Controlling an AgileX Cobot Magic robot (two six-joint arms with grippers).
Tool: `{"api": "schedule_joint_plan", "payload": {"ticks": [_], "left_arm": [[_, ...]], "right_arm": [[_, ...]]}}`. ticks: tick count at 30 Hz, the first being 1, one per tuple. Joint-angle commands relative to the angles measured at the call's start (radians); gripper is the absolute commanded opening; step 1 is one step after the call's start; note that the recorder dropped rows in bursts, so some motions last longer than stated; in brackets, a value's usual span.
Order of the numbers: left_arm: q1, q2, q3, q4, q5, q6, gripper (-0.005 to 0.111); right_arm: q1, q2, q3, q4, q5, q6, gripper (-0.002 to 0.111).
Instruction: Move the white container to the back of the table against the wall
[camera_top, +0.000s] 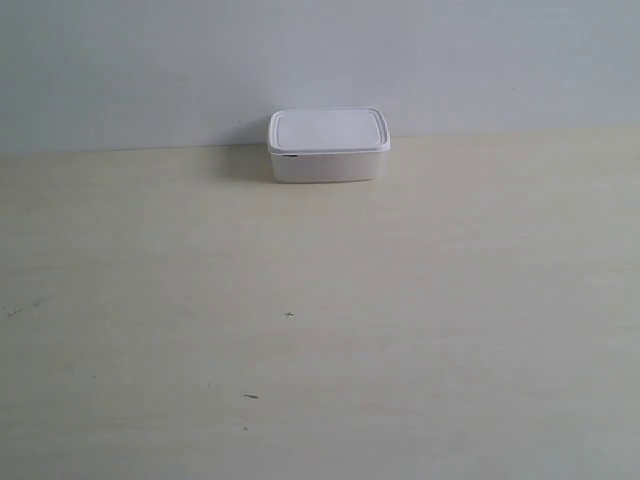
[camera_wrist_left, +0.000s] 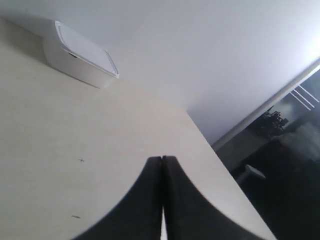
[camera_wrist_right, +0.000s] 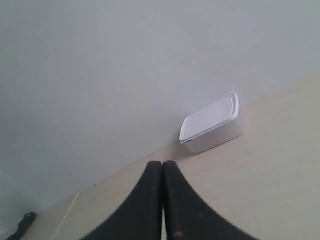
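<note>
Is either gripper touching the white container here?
Apart. Left wrist view: bare table lies between the left gripper and the white container. Right wrist view shows the same gap for the right gripper.

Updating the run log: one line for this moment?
white container: lid on, by wall | left hand: shut, empty | right hand: shut, empty

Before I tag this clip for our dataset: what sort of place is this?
Probably a bare robot test room or lab rather than a home: a wide wood-grain table, a plain unmarked wall, and a single lidded white container at the back by that wall.
</note>
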Motion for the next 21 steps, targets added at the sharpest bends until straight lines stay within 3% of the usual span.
{"api": "schedule_joint_plan", "payload": {"ticks": [1,7,21], "left_arm": [[-0.005,0.027,0.005,0.007,0.037,0.079,0.000],[-0.005,0.027,0.005,0.007,0.152,0.064,0.000],[-0.005,0.027,0.005,0.015,0.150,0.064,0.000]], "right_arm": [[0.002,-0.025,0.079,0.105,-0.086,-0.012,0.000],[0.057,-0.032,0.135,0.129,-0.124,-0.012,0.000],[0.066,-0.030,0.291,0.100,-0.146,-0.031,0.000]]}}
